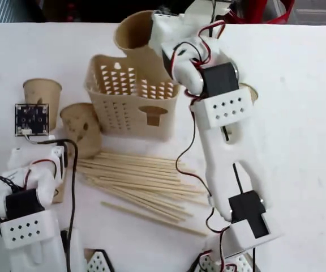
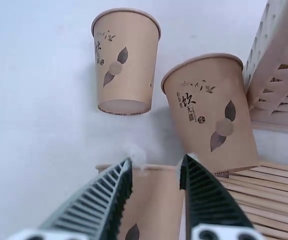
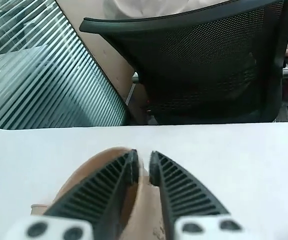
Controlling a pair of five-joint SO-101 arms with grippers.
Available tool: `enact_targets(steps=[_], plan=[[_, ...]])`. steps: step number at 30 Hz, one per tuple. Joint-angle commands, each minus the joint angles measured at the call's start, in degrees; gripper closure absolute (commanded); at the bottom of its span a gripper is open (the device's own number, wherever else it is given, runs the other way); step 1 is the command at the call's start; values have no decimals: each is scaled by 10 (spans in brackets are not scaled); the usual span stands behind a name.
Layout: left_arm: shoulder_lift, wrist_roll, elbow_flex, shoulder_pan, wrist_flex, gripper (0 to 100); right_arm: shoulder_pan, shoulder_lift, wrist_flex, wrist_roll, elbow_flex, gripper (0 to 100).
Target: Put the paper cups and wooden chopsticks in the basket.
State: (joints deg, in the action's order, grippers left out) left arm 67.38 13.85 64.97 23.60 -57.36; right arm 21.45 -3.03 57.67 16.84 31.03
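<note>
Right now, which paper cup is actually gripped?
The cup beyond the basket, pinched at its rim by the right gripper; the left gripper hangs open over a second cup.

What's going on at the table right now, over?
Right gripper shut on a paper cup, at the basket's far side. Left gripper open over a second cup. Chopsticks loose before the basket. Nothing blocking it.

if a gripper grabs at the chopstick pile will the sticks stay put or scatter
Likely scatter: the wooden chopsticks lie loose and crisscrossed on the table, so nudging one probably shifts its neighbours. They look thin and straight, so they are probably stiff and light, and may slip out of a pinch.
</note>
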Motion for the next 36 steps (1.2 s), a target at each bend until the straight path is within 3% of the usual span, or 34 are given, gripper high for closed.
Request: enact_targets(steps=[1,9,20,26,36], plan=[[7,1,-4,0,14,828,0,7,33,7,4,857],[7,1,-4,0,14,828,-2,6,41,6,4,843],[7,1,-3,1,14,828,0,10,126,8,5,845],[7,1,-4,1,14,828,16,19,145,4,6,950],[7,1,-4,2,14,828,28,20,200,4,10,918]])
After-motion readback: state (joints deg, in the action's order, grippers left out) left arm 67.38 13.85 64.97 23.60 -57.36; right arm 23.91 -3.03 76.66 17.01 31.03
